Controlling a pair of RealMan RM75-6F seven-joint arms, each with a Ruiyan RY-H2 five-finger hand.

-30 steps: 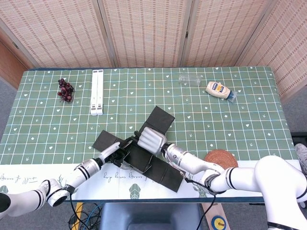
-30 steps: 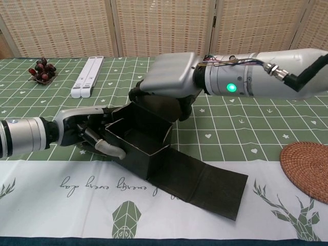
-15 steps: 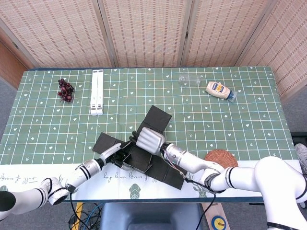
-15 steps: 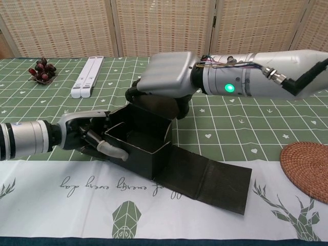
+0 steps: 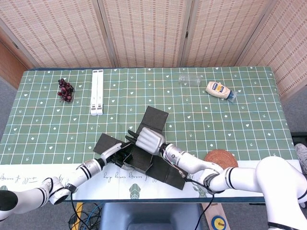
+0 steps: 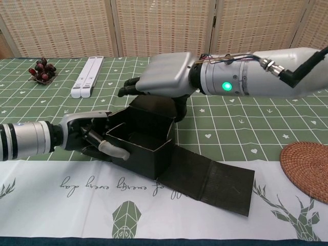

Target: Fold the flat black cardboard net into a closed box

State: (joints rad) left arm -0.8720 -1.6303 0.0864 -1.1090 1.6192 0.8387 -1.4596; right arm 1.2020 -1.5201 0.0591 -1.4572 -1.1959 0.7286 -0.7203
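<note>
Hands, two: my left hand [image 6: 87, 136] grips one half-folded black cardboard box [image 6: 141, 141]; my right hand [image 6: 164, 77] hovers spread, empty. Only the head view shows one mayonnaise bottle [image 5: 218, 89].

The head view looks steeply down from high above the near edge of the table [image 5: 201, 103], taking in its whole green cloth and the folding screen [image 5: 144, 33] behind. The chest view sits low and close at that same near edge, facing slantwise down across the table toward the screen. Both share the half-folded black cardboard box [image 5: 140, 155] [image 6: 141, 146] at the table's front.
</note>
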